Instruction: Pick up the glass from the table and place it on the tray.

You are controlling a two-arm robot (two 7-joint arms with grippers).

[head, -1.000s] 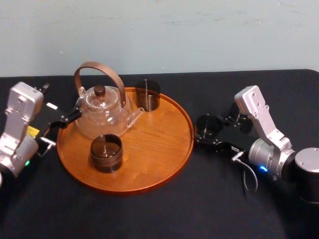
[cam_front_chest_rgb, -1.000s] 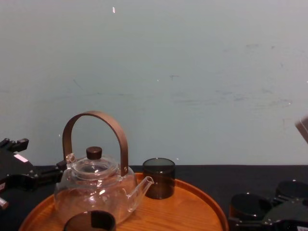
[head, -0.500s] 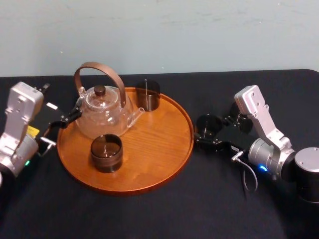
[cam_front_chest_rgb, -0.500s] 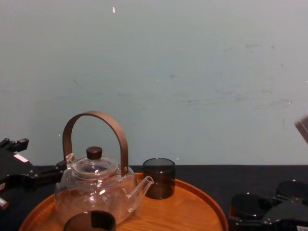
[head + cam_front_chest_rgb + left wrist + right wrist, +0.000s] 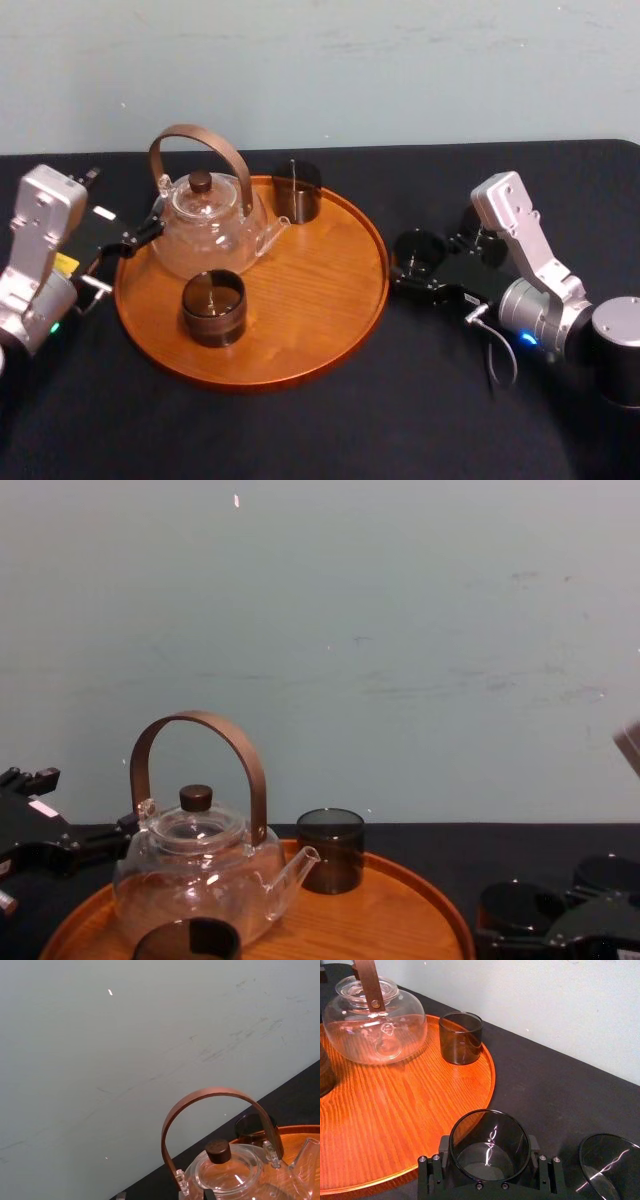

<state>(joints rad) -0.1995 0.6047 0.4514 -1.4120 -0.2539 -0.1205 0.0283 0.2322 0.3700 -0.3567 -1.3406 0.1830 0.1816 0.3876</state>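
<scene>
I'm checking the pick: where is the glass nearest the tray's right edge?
In the head view the glass stands on the table just right of the tray, the right gripper around it, another glass farther right.

No legible text (left arm's stickers [image 5: 103,212] too small to read).

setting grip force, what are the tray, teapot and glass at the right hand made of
Tray: wood, orange-brown with visible grain, maybe lacquered. Teapot: clear glass body, see-through with glints; handle and lid knob look like brown wood. Glass at the right hand: likely dark smoked glass, translucent with bright reflections. Left hand sits beside the tray.
</scene>
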